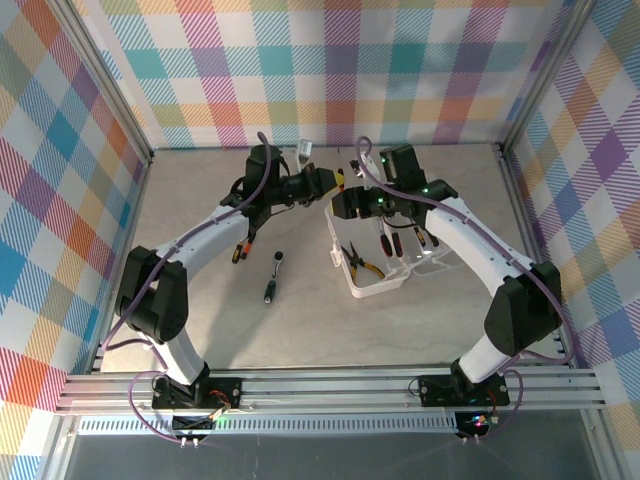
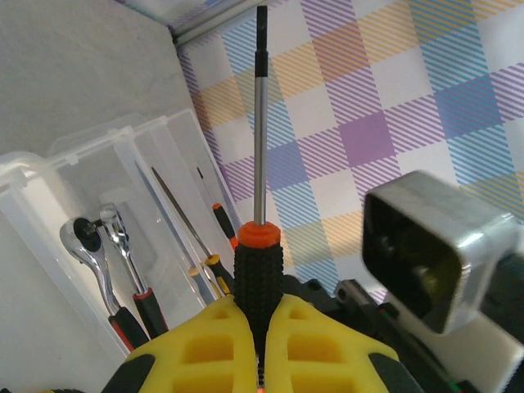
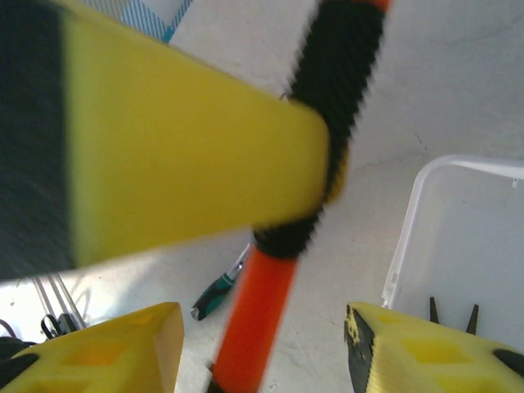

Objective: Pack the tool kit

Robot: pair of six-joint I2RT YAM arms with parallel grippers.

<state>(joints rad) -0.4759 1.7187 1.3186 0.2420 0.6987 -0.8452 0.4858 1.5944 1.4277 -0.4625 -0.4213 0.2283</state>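
Observation:
My left gripper (image 2: 260,327) is shut on the black knurled handle of a screwdriver (image 2: 259,270), whose orange collar and steel shaft point away from the camera. In the top view the left gripper (image 1: 325,183) holds it above the table, just behind the open translucent case (image 1: 385,288). My right gripper (image 3: 262,336) is open, and the screwdriver's orange handle end (image 3: 258,315) hangs between its fingers without touching them. Its place in the top view (image 1: 342,205) is close against the left gripper. The case holds ratchets (image 2: 90,254), small screwdrivers (image 2: 214,270) and yellow-handled pliers (image 1: 357,262).
A ratchet (image 1: 273,278) with a dark handle lies on the table left of the case, and the right wrist view catches it too (image 3: 214,293). Another dark-handled tool (image 1: 240,250) lies under the left arm. Metal frame rails and checkered walls bound the table.

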